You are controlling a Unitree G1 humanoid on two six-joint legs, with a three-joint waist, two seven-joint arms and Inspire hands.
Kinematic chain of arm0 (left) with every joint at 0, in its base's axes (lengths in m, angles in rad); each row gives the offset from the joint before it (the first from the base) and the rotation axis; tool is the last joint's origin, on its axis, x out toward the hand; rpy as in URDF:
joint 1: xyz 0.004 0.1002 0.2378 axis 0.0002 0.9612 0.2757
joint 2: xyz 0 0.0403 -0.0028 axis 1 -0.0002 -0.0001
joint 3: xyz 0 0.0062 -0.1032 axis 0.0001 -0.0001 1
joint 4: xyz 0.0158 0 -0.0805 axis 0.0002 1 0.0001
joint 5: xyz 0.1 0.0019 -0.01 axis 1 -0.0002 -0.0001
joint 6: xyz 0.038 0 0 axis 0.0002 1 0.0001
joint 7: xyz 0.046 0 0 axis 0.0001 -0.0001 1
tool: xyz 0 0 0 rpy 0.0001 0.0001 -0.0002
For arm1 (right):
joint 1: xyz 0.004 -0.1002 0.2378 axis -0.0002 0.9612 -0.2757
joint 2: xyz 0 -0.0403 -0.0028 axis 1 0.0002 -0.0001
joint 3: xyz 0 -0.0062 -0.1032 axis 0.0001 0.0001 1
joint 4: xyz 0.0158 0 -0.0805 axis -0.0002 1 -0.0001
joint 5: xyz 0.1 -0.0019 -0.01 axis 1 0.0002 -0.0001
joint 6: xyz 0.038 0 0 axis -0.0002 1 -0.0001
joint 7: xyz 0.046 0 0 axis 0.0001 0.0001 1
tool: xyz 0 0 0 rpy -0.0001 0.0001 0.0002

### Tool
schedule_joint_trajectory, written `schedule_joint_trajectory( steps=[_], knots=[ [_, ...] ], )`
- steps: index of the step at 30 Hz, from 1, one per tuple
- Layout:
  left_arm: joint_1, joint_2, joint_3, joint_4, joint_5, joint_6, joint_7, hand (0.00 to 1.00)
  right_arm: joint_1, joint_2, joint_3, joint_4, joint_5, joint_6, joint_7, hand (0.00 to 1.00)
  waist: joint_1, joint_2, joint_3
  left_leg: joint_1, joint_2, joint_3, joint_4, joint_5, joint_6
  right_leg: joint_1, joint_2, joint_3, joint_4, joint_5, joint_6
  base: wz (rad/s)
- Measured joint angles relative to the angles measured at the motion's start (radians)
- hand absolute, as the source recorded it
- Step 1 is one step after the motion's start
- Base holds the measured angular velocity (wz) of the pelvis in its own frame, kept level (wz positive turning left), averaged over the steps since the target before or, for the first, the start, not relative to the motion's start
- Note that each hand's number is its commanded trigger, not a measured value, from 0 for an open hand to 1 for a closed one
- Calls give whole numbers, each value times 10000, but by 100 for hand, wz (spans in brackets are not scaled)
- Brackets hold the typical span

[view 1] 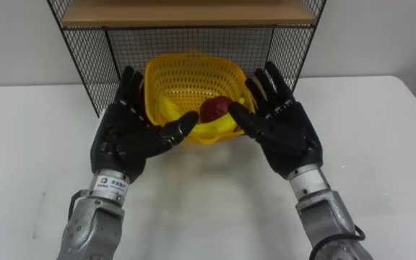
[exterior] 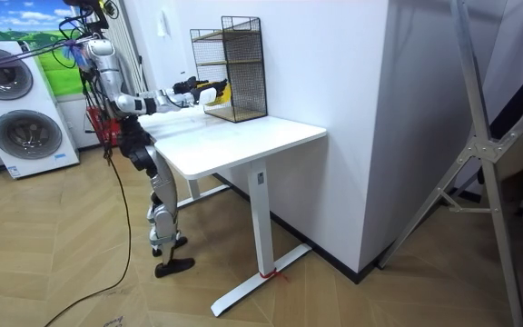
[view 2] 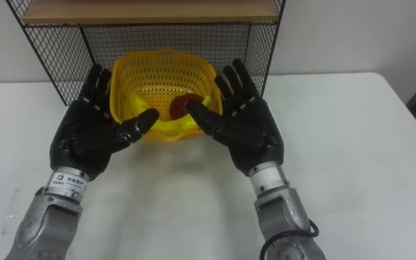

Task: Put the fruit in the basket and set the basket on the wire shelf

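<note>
1. While the robot stands at the table's [exterior: 243, 136] end on the room view's left, both arms reach forward toward the wire shelf [view 1: 92, 65] by the wall.
2. Basket [view 1: 186, 83], yellow, sits between the two hands at the mouth of the shelf's lower bay, tipped toward the robot so its inside shows.
3. Left hand [view 1: 125, 133]: palm turned inward, fingers [view 1: 130, 83] straight and spread, lying along the basket's left wall.
4. Right hand [view 1: 284, 126]: mirrors it, fingers [view 1: 269, 79] straight and fanned against the right wall.
5. Both thumbs point inward across the basket's near side, tips apart, not curled over the rim.
6. Fruit lies in the bottom: a red apple [view 1: 215, 110] near the right thumb, a banana [view 1: 168, 112] to its left along the front wall.
7. Cannot tell whether the basket's base rests on a surface or hangs between the palms.
8. Wooden board [view 1: 186, 13] tops the bay above the basket.
</note>
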Motion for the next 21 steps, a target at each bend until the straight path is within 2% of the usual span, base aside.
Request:
schedule_joint_trajectory(
  steps=[4, 6, 11, 15, 17, 20, 21],
  knots=[
    [-282, -1, 3, 383, 154, 60, 39, 0, -254, 5, 1, 215, -178, 15, -151, 0, -125, 15, 8, 101, -9, 38, -169, 93, 4, 72, 5, 21, -128, 78, 0, -1],
    [-408, -27, 2, 486, 170, 248, 166, 0, -482, 6, 0, 546, -177, 86, -254, 0, -150, 19, 11, 156, -5, 54, -175, 93, 4, 120, 7, 27, -134, 80, -2, 0],
    [-488, -193, 12, 811, 347, 414, 449, 0, -646, 77, 2, 826, -328, 371, -532, 0, -102, 112, 76, 419, 25, 80, -357, 137, -5, 446, 65, 32, -467, 253, -1, -1],
    [-869, -362, 22, 1836, 575, 770, 738, 0, -1139, 219, -17, 1263, -802, 577, -879, 0, -89, 111, 89, 629, 24, 80, -505, 200, -11, 675, 86, 16, -647, 336, -1, 1],
    [-1040, -475, 47, 2190, 564, 814, 815, 0, -1390, 282, -62, 1537, -838, 663, -1001, 0, -87, 114, 91, 636, 23, 79, -506, 202, -9, 684, 84, 15, -649, 336, -1, 0],
    [-1558, -510, 53, 2987, 552, 971, 1007, 0, -1809, 284, -59, 2139, -805, 805, -1107, 0, -63, 118, 94, 643, 23, 70, -507, 235, -9, 693, 81, 3, -652, 338, -4, 0],
    [-1783, -519, 50, 3250, 552, 1127, 1148, 0, -2007, 307, -60, 2396, -814, 946, -1197, 0, -73, 118, 93, 641, 21, 63, -507, 238, -8, 688, 79, 2, -651, 338, -3, 0]
  ],
)
